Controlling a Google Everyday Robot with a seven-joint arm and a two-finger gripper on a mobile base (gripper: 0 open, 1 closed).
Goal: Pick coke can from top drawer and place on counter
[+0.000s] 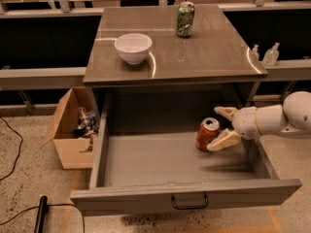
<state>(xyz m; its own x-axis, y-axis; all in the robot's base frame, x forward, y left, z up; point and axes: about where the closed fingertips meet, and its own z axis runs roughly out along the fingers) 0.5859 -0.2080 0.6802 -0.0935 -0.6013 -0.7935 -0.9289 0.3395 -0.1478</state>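
One wide counter (209, 62) up top, glossy grey-brown. Below it, top drawer (155, 161) standing open, grey inside. Cardboard box (68, 149) on the floor just left of the drawer. White bowl (133, 47) on the counter's left half. Gripper (219, 128) low in the drawer's right side, fingers spread, one behind and one before the coke can (207, 133), perhaps touching. Coke can upright on the drawer floor. Green can (185, 19) upright near the counter's back edge.

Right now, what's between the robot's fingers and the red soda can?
Nothing: camera view shows the gripper in the grey drawer, open fingers flanking the red soda can.
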